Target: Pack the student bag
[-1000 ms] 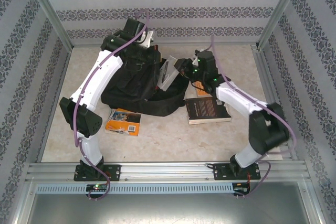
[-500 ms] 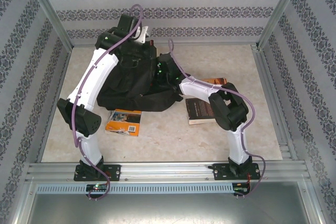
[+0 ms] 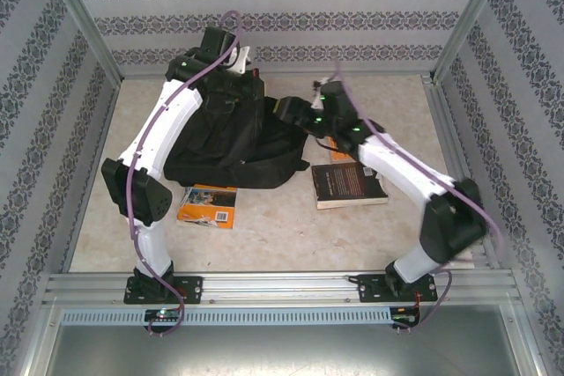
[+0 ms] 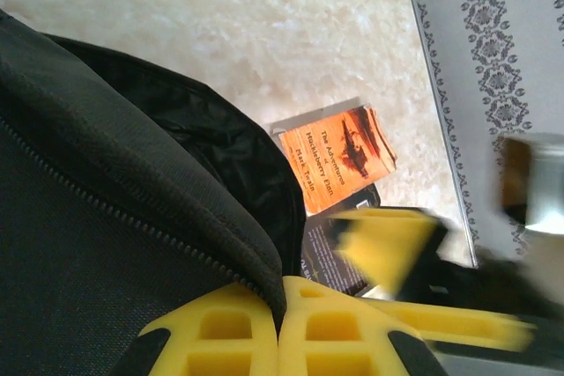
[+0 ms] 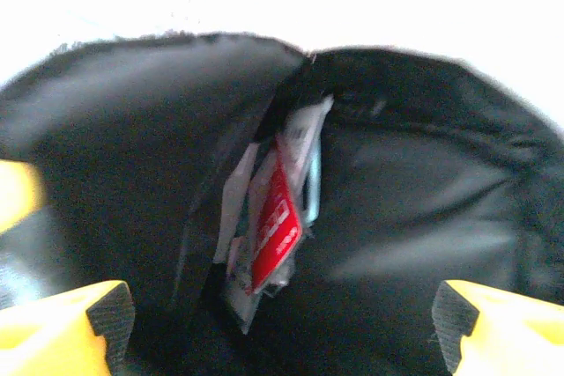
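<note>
Here, left gripper [image 4: 280,305] pinches the student bag [image 4: 106,200]; right gripper [image 5: 282,319] gapes.

You see the bag [image 3: 231,143] as black woven cloth, matt and coarse-grained up close, with a smoother, faintly shiny lining inside. The fingers [image 4: 225,336] are matt yellow plastic with moulded pockets. Your worktop [image 3: 291,226] looks like smooth, pale marbled stone. The orange book [image 4: 339,156] has a paper cover with a slight gloss. The arm shells [image 3: 172,125] are glossy white plastic; the frame rail [image 3: 282,288] is brushed metal.
</note>
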Available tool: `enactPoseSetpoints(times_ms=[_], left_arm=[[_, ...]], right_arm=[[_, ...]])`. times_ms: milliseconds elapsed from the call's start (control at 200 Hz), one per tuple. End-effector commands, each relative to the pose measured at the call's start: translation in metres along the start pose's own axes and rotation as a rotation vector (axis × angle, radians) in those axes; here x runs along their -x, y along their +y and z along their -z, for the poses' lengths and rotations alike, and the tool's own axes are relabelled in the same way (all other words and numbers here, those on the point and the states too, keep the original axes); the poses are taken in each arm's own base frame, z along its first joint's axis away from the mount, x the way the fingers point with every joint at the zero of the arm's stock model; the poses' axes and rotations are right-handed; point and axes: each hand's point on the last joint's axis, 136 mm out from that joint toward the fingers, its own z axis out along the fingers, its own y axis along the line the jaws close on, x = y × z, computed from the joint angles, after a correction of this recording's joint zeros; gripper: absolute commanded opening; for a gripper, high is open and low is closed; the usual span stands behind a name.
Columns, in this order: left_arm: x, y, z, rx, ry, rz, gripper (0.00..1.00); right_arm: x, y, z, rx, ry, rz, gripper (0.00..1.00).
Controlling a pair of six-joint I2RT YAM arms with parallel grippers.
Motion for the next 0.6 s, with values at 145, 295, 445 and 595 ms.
enactPoseSetpoints(times_ms=[145, 295, 445, 595], left_arm=[[-0.030, -0.028, -0.051, -0.085, 0.057, -0.055, 0.00], [-0.050, -0.030, -0.071, -0.089, 0.100, -0.065, 0.00], [-0.059, -0.028, -0.080, -0.094, 0.113, -0.060, 0.00], [-0.065, -0.024, -0.084, -0.091, 0.127, -0.057, 0.00]], right_arm=[[-0.047, -0.145, 0.110, -0.413, -0.036, -0.251, 0.81], [-0.098, -0.202, 0.153, -0.523, -0.015, -0.492, 0.82], [-0.134, -0.237, 0.159, -0.516, 0.001, -0.679, 0.86], [-0.134, -0.248, 0.137, -0.415, 0.014, -0.780, 0.85]])
